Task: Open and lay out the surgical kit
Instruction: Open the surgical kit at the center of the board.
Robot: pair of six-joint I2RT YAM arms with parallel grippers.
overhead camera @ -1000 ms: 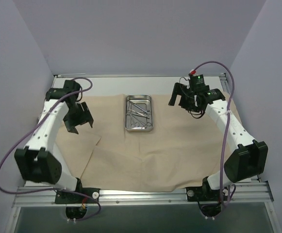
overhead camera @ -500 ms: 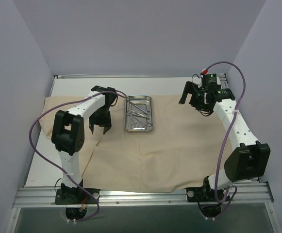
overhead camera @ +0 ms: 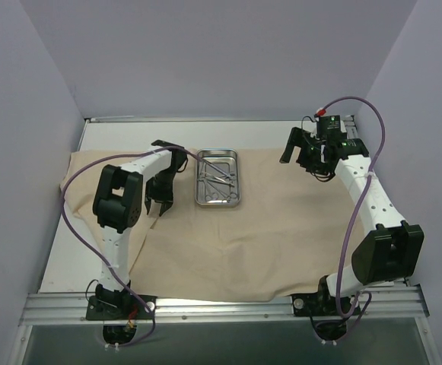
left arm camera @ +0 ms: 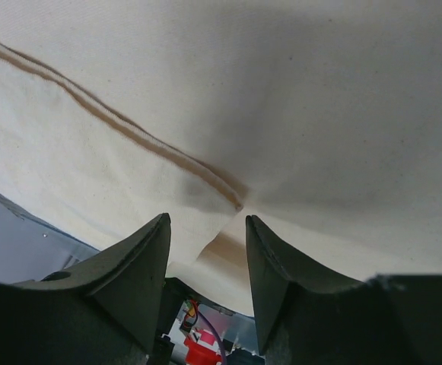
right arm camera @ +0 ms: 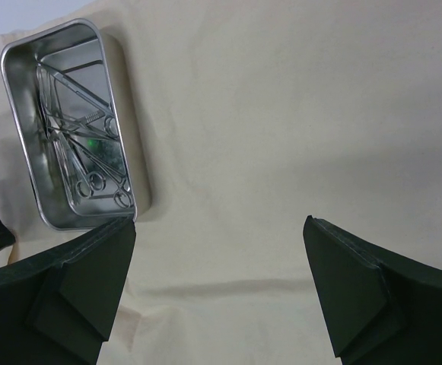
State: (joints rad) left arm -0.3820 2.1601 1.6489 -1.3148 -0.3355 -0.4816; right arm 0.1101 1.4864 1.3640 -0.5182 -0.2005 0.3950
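Beige cloth wrap [overhead camera: 266,228] lies opened out over most of the worktop [overhead camera: 129,133], running from near the left edge to the right edge and down to the near edge. A bare strip shows along the far edge and at the near left corner. Steel tray [overhead camera: 218,204] sits on the cloth, centred and toward the far edge, with the instruments [right arm camera: 84,141] inside it, crossed over one another and ring handles bunched at one short end. Left gripper [left arm camera: 206,219]: jaws parted, nothing between them, low over the cloth just left of the tray, above a stitched hem [left arm camera: 129,133] where a fold comes to a corner. Right gripper [right arm camera: 219,221]: jaws spread wide, empty, over cloth near the far right corner, well apart from the tray. Handling judgement: the cloth is limp and light, so a pull on it would likely wrinkle it and drag the tray; take it at a hem or corner. The tray is rigid and probably slick; the raised rim is the place to pinch. The instruments are slim, stiff and slippery, and lifting one may snag its neighbours; grip across a shank or at a ring. Open cloth for laying out lies on the near side and right of the tray. The side walls [overhead camera: 23,152] close in at the left and right edges.
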